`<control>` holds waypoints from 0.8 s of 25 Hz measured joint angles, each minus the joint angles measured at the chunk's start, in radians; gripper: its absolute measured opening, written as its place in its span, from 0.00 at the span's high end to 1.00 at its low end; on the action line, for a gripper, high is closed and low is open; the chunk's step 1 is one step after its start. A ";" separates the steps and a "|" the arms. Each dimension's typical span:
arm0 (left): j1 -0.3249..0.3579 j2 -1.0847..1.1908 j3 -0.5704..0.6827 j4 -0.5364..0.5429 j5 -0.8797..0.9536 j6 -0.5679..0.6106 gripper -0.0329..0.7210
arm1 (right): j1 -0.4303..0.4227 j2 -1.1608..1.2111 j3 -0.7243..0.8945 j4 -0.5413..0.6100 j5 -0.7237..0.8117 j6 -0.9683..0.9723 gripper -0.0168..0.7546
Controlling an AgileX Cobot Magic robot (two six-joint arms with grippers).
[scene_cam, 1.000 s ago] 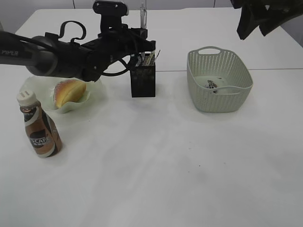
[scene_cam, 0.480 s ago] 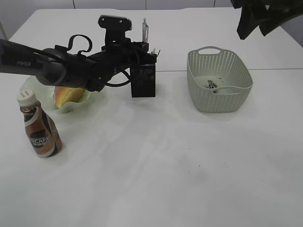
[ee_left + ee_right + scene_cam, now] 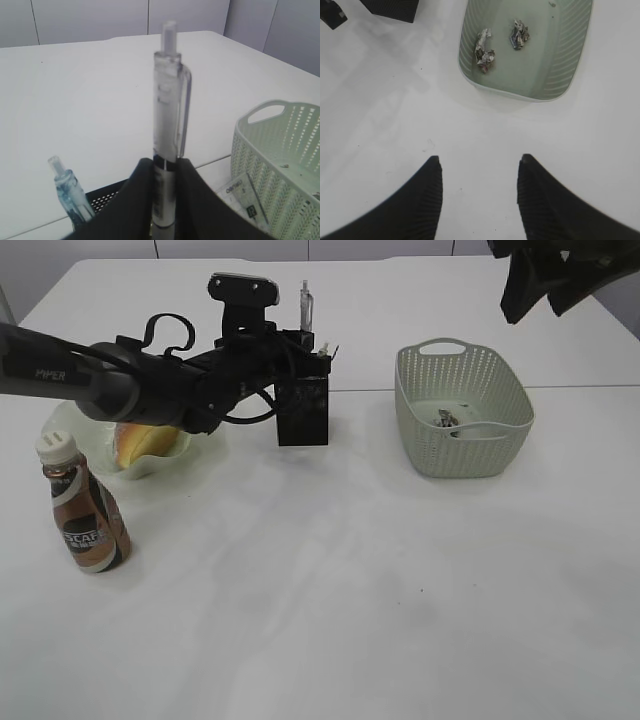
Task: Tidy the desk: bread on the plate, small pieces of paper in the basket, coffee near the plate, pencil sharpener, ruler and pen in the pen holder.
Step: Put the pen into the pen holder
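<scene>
Pen (image 3: 166,130), clear-bodied with a clip and a push button on top, stands upright between the two dark fingers (image 3: 131,205) of the left gripper (image 3: 162,200), which are closed on its lower barrel. Its lower end is hidden behind the fingers, just above the black mesh pen holder (image 3: 302,410), which sits at the far middle of the desk (image 3: 350,590). Inside the holder a second, bluish pen (image 3: 70,192) leans at the left, and the ruler (image 3: 245,197), clear with black print too blurred to read, tilts at the right. The word "PIPER" is legible in pale letters on the left arm (image 3: 60,372).

Left of the holder, the bread (image 3: 150,440) lies on the pale green plate (image 3: 75,435), partly hidden by the arm. Nearer, at the left edge, the coffee (image 3: 88,518) stands upright just beside the plate, its dark label reading "SCAF" where it faces the camera.

Right of the holder sits the grey-green basket (image 3: 462,410), with two crumpled paper pieces (image 3: 484,50) on its floor. The right gripper (image 3: 479,192) hangs high above the desk near the basket, its jaws apart and holding nothing.
</scene>
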 joint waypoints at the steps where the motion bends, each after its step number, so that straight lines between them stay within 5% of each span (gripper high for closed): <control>1: 0.000 0.000 0.000 0.000 0.000 0.000 0.80 | 0.000 0.000 0.000 0.000 0.000 0.000 0.51; 7: 0.000 0.000 0.000 0.000 0.004 -0.002 0.56 | 0.000 0.000 0.000 0.000 0.000 0.000 0.51; 20: 0.000 -0.092 0.000 0.004 0.188 -0.004 0.52 | 0.000 0.000 0.000 0.000 0.000 0.000 0.51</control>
